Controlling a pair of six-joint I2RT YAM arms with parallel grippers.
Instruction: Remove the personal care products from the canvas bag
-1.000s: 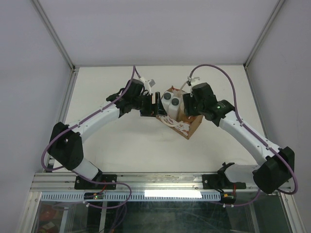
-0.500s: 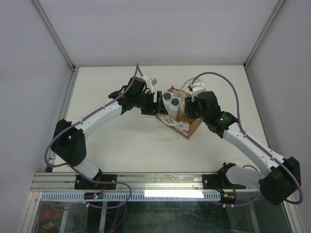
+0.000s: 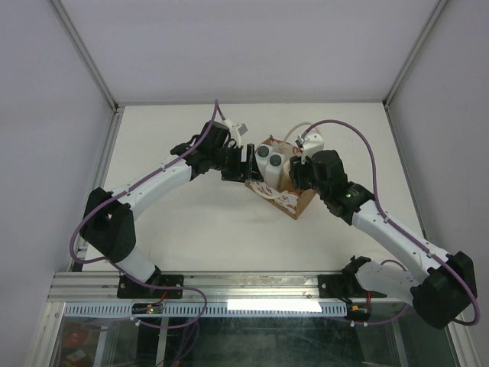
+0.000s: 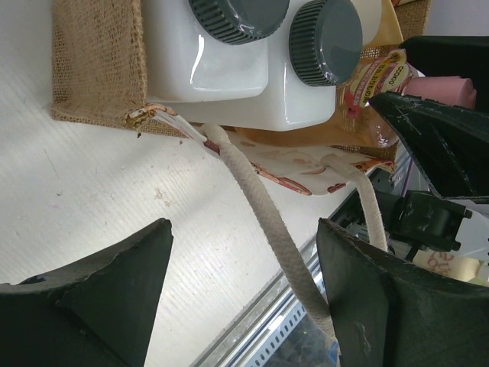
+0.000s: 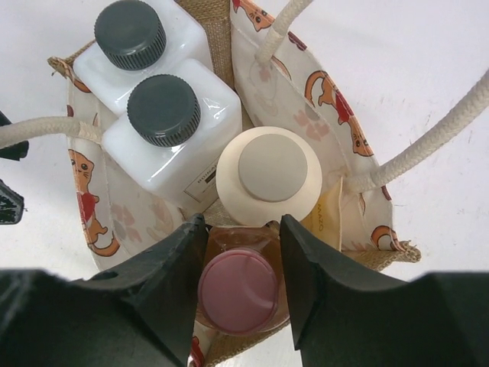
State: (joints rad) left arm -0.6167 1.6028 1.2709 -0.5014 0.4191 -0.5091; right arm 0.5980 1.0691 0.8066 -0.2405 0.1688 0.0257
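Observation:
The canvas bag (image 3: 294,200) stands upright mid-table, brown outside, with a cat-print lining (image 5: 298,84). Inside it are two white bottles with dark caps (image 5: 130,34) (image 5: 163,109), a cream bottle with a round lid (image 5: 273,172) and a peach-orange bottle with a pink cap (image 5: 238,290). My right gripper (image 5: 243,229) reaches down into the bag, its jaws part open on both sides of the peach-orange bottle. My left gripper (image 4: 244,229) is open at the bag's left side (image 3: 246,162). A cream rope handle (image 4: 260,206) runs between its jaws, close to the right one.
The bag sits on a white tabletop (image 3: 191,222) enclosed by white walls and metal frame posts (image 3: 103,92). Purple cables (image 3: 359,134) loop above both arms. The second rope handle (image 5: 428,141) stretches off to the right of the bag.
My right gripper has turned in place over the bag's right side. My left gripper has shifted slightly toward the bag's left edge.

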